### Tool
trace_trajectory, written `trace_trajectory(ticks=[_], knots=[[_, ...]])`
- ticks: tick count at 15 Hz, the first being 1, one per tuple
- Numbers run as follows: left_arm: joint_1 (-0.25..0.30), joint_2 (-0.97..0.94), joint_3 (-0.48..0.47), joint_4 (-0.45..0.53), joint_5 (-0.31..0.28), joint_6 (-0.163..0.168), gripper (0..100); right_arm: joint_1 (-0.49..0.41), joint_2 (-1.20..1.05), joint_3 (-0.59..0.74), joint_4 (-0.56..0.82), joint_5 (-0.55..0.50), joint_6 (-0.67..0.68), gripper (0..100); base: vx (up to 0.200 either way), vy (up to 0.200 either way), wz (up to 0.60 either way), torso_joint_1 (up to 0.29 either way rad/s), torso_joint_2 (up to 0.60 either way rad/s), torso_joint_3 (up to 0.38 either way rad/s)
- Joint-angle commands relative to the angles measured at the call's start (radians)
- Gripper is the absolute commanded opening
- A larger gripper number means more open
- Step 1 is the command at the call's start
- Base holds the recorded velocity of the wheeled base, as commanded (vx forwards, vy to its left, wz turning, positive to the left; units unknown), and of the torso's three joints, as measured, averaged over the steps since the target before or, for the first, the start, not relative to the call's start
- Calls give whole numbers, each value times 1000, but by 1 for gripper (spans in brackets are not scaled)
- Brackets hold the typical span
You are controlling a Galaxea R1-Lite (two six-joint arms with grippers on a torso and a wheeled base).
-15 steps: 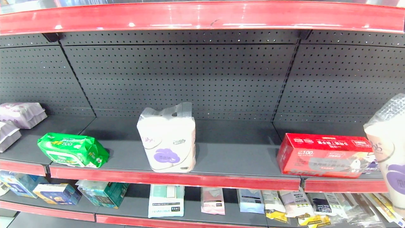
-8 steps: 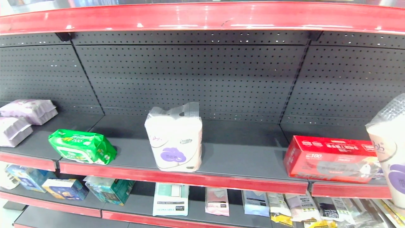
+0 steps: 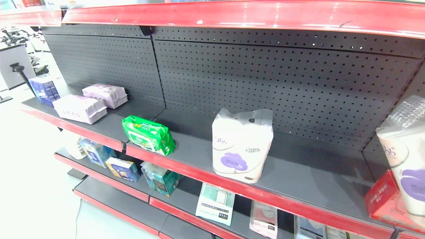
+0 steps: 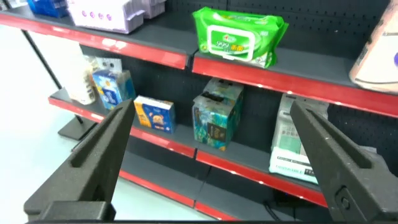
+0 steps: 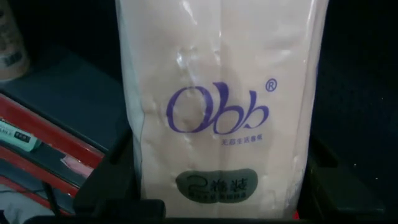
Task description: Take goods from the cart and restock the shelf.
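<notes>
We note the right gripper point(image 5: 217, 196) clamping a toilet roll pack point(image 3: 405, 159) before the shelf point(image 3: 298, 169), near the red box point(image 3: 378, 199); the left gripper point(image 4: 211, 149) gapes empty. The soft wrap (slippery) may slip, or knock the box.

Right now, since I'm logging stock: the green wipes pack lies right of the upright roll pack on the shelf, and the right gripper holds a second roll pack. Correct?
No: the head view shows the green wipes pack to the left of the upright roll pack. The right gripper does hold a second roll pack.
</notes>
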Motion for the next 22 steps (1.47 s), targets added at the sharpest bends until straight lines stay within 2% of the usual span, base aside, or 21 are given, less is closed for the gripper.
trace_trajectory(ticks=[1,3,4,7,8,11,15,18,20,22], knots=[[-1,2,0,-1,0,0,100,47,33,-48,0,4,2,0,0,0,0,0,0,0],[-1,2,0,-1,0,0,100,98,75,-92,-1,21,11,0,0,0,0,0,0,0],[0,2,0,-1,0,0,100,162,122,-120,-1,32,38,0,0,0,0,0,0,0],[0,1,0,-1,0,0,100,263,220,-114,-50,33,114,0,0,0,0,0,0,0],[0,1,0,0,0,0,100,316,288,-104,-113,33,143,0,0,0,0,0,0,0],[0,1,0,-1,0,0,100,377,446,-104,-253,35,177,0,0,0,0,0,0,0],[0,1,0,-1,0,0,100,329,628,-120,-411,138,196,0,0,0,0,0,0,0],[0,1,0,-1,0,0,100,277,743,-169,-451,211,192,0,0,0,0,0,0,0],[0,1,0,-1,2,0,100,263,817,-212,-471,220,192,0,0,0,0,0,0,0],[0,1,0,0,0,0,100,247,909,-247,-541,253,189,0,0,0,0,0,0,0]])
